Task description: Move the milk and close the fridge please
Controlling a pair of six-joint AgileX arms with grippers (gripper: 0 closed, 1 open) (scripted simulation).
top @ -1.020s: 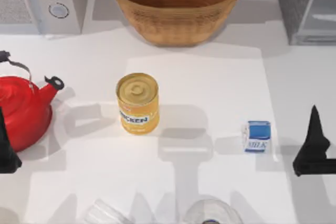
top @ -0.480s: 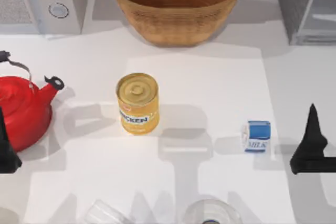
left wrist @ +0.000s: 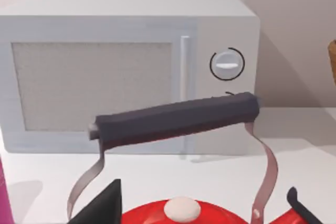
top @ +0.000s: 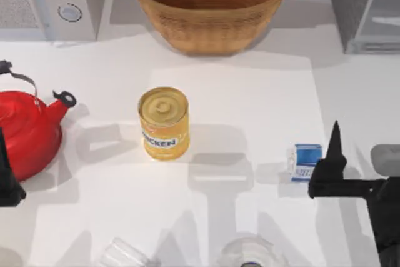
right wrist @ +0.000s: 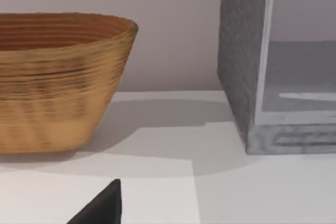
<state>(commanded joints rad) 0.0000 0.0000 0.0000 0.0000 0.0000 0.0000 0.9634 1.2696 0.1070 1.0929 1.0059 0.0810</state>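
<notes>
Our right claw is near the milk; its grip we cannot tell. The basket is empty, the fridge open.

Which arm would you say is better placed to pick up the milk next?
Probably the right: its end effector sits just beside the milk on the table's right side, while the left end effector is parked at the far left by the red kettle.
</notes>
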